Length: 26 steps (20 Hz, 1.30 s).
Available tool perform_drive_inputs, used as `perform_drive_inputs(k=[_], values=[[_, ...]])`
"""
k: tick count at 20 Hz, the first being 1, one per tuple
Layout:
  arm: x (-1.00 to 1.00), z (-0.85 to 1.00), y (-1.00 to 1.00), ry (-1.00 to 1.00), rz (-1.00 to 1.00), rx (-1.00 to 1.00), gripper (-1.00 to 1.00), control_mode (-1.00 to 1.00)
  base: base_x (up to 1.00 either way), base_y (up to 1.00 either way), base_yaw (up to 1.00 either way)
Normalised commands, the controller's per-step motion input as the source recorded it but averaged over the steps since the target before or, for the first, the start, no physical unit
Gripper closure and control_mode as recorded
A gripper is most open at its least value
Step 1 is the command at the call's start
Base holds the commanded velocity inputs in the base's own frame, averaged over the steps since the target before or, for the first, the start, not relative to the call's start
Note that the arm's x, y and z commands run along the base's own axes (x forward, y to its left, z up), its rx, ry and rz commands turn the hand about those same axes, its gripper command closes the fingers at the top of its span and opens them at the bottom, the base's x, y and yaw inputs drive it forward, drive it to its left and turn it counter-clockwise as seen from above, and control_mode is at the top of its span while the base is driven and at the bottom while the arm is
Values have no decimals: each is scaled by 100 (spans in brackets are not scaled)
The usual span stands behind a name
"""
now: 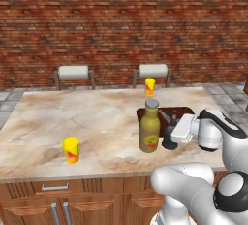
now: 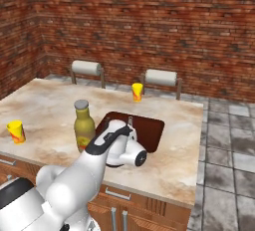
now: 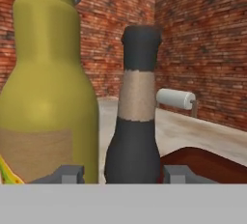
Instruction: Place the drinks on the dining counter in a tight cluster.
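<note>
Jaws stand parted around the squat black narrow-necked bottle (image 3: 133, 121), not visibly pinching it.

Gripper (image 3: 120, 175) sits level at this bottle's base, upright on the beige marble dining counter (image 1: 97, 122), just beside the tall olive-yellow bottle with grey cap (image 1: 149, 127), near the dark red-brown board. Judged step: releasing the black bottle. Next calls for backing straight off without toppling either.

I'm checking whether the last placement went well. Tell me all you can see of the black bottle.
The black bottle is squat-bodied with a narrow neck, a tan band around it and a dark top. It stands upright on the dining counter, just right of the olive-yellow bottle, by the board's edge. In the hand view it sits between the gripper fingertips, which appear apart from it.
</note>
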Motion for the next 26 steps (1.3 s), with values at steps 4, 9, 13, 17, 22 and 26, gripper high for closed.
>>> perform_drive_inputs(k=[4,9,13,17,22,26], values=[[0,1,1,3,0,0,-100,-100,0,0,0],[-11,2,0,2,0,0,-100,-100,0,0,0],[-13,4,-2,3,0,0,-100,-100,0,0,0],[-30,12,-15,3,-5,0,-100,-100,0,0,0],[-37,23,-11,8,-11,0,-100,-100,0,0,0],[-31,27,-14,11,-12,0,-100,-100,0,0,0]])
